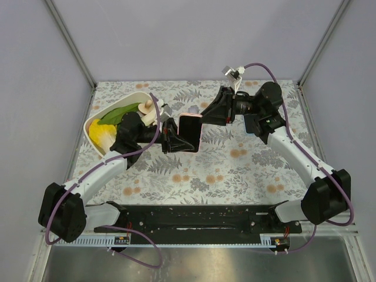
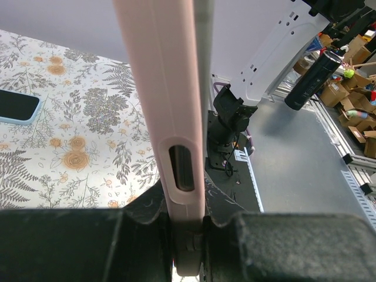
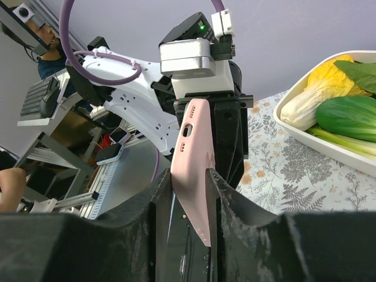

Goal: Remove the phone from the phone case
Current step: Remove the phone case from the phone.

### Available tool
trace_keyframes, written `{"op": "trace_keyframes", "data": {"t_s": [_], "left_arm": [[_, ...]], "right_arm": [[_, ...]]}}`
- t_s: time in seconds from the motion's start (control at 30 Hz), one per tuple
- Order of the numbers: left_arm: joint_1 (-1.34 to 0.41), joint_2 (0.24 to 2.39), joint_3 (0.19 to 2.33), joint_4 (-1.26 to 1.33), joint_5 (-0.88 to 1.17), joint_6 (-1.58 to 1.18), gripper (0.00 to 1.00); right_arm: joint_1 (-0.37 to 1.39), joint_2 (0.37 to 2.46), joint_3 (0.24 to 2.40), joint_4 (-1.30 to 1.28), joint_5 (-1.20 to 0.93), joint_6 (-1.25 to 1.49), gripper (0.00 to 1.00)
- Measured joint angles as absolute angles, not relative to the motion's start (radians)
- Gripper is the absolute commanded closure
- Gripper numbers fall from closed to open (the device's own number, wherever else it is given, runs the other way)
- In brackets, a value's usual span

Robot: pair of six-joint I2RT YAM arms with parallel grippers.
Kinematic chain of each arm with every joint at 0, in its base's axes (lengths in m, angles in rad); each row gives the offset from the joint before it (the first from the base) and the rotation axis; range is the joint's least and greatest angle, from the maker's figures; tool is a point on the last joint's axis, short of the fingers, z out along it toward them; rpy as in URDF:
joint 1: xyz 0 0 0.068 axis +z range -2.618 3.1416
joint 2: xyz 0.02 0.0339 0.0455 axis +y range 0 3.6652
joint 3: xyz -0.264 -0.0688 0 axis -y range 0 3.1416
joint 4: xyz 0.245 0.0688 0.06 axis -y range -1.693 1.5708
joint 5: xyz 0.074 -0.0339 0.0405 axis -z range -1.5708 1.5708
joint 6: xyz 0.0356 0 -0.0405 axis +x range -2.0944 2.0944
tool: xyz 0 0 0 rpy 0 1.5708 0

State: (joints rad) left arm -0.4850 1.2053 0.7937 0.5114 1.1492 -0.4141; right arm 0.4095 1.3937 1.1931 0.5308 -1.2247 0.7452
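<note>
Two tools on one phone right now, meeting over the middle of the fern-print tabletop (image 1: 235, 170). My left tool (image 1: 179, 143) is clamped tight on the lower end of the pink phone case (image 2: 158, 88); on the left wrist camera I see the case edge-on and upright, its slotted end squeezed between the black fingers (image 2: 88, 247). My right tool (image 1: 202, 116) has closed on the opposite end from the far right side, and the right wrist view shows its fingers (image 3: 141, 229) pressing both faces of the pink shell, with the left tool gripping the far end beyond. The phone (image 1: 189, 132) sits in the case, dark face up toward the overhead camera, framed by the pink rim; its grey edge runs right alongside the pink edge, and I cannot tell whether it has lifted at all. The whole thing is held off the tabletop between the two arms. Off to the left, a white dish (image 1: 110, 104) holds napa cabbage (image 1: 101, 134), a green leaf (image 1: 120, 113) and a mushroom (image 1: 147, 107). A second phone in a light blue case (image 2: 16, 106) lies flat on the tabletop.
</note>
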Motion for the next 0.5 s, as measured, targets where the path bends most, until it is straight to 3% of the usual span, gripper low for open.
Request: {"op": "trace_keyframes", "data": {"t_s": [0.27,0.5], "left_arm": [[-0.484,1.205,0.792,0.514,1.148,-0.419,1.00],[-0.498,1.191,0.826,0.331,1.143,-0.228,1.00]], "right_arm": [[0.410,1.401,1.188,0.603,-1.250,0.771,1.00],[0.407,1.456,1.156,0.859,-1.316,0.953,1.00]]}}
